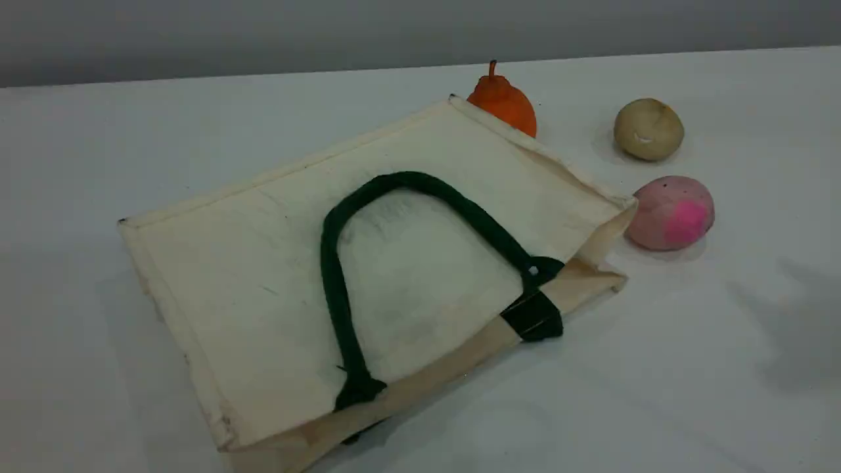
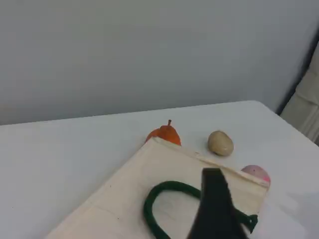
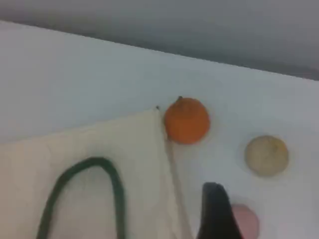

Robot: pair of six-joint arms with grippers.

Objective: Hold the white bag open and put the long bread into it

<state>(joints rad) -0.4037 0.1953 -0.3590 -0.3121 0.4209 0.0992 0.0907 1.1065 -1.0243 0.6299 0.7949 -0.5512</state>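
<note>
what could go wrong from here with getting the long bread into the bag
1. The white bag lies flat with its mouth pressed shut, so a grab may pinch both layers, or only the green handle, and fail to open it.
2. The orange item sits right behind the bag's far corner, partly hidden. Reaching for it may snag the canvas.
3. No clearly long loaf shows, so the beige bun or pink bun might get picked instead.

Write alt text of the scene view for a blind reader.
A cream-white canvas tote bag lies flat on a white table, its dark green rope handle on top. Behind its far corner sits an orange stemmed item; right of the bag lie a round beige bun and a pink-spotted bun.
</note>
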